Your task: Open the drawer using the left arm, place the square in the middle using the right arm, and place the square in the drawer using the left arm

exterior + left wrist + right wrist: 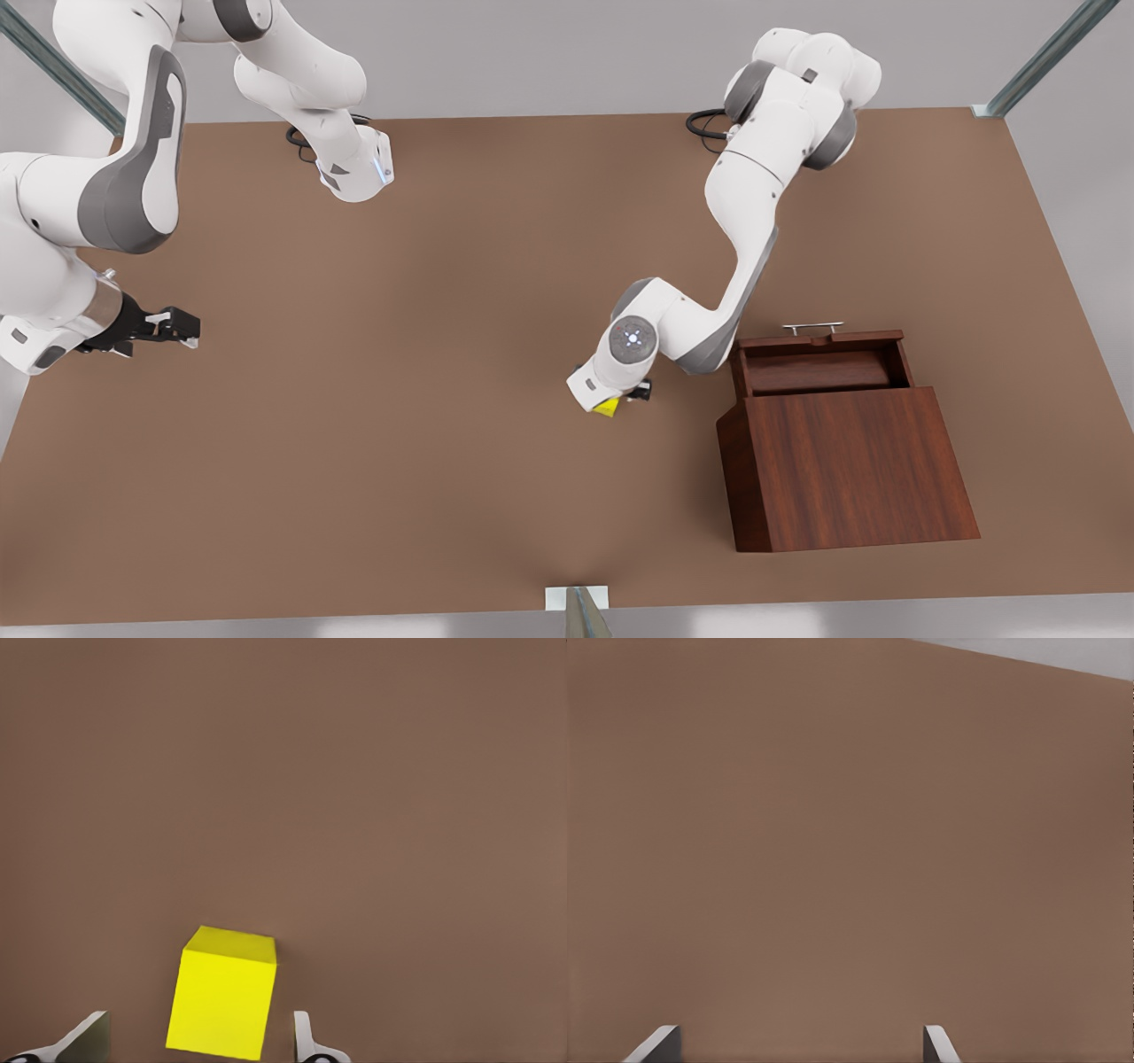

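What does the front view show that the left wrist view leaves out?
Front view alone: the cabinet with its drawer pulled open, both white arms, and the right end effector waiting at that view's left. Left wrist view alone: the left end effector open, fingertips either side of the yellow cube. Both share the cube and the brown table.

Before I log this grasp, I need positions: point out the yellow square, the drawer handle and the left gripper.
yellow square (220, 1005): left wrist view, front face.
drawer handle (812, 327): front view, silver bar.
left gripper (199, 1041): left wrist view, between fingertips.

Left end effector (620, 400) low, fingers (304, 1041) spread; right end effector (177, 326) raised, fingers apart
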Controlling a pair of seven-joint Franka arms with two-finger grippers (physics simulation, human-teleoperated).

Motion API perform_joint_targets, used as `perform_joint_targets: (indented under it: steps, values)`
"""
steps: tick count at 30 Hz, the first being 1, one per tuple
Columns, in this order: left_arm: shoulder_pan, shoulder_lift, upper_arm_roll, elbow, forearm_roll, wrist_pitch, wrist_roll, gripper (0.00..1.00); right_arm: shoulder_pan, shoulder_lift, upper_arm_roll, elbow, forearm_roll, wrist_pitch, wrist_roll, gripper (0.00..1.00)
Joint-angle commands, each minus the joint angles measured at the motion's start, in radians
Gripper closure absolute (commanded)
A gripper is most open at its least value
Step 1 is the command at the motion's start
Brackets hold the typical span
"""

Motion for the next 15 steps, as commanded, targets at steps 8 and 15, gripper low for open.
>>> perform_joint_targets:
  steps: [8,15]
  values:
    - [-0.012,0.056,0.001,0.0,0.126,0.023,-0.003,0.0,0.0,0.001,-0.002,0.006,0.0,0.008,0.002,0.0]
    - [-0.023,0.073,0.001,-0.001,0.124,0.064,-0.009,0.0,-0.001,0.003,-0.002,0.013,0.0,0.008,0.002,0.0]
